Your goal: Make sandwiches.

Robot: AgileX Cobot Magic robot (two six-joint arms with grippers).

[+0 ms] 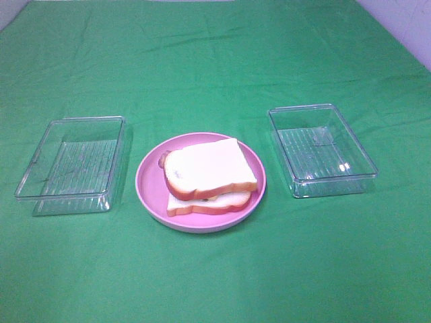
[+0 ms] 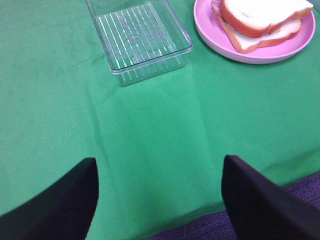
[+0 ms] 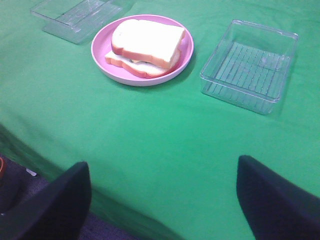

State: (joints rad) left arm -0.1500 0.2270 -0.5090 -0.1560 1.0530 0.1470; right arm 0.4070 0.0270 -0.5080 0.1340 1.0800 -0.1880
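Observation:
A toy sandwich (image 1: pixel 209 176) lies stacked on the round pink plate (image 1: pixel 149 176) in the middle of the green cloth: two white bread slices with orange-brown crust, the top one skewed, a sliver of filling showing between them. The sandwich (image 2: pixel 262 20) shows in the left wrist view and the sandwich (image 3: pixel 146 46) in the right wrist view. Neither arm appears in the exterior high view. My left gripper (image 2: pixel 160 200) is open and empty, hovering over the cloth's near edge, well back from the plate. My right gripper (image 3: pixel 162 200) is open and empty too, likewise far from the plate.
A clear plastic box (image 1: pixel 71 165) stands left of the plate and another clear plastic box (image 1: pixel 322 149) to its right; nothing shows inside either. Green cloth (image 1: pixel 215 269) covers the table. Its near edge and dark floor (image 2: pixel 280 200) show in both wrist views.

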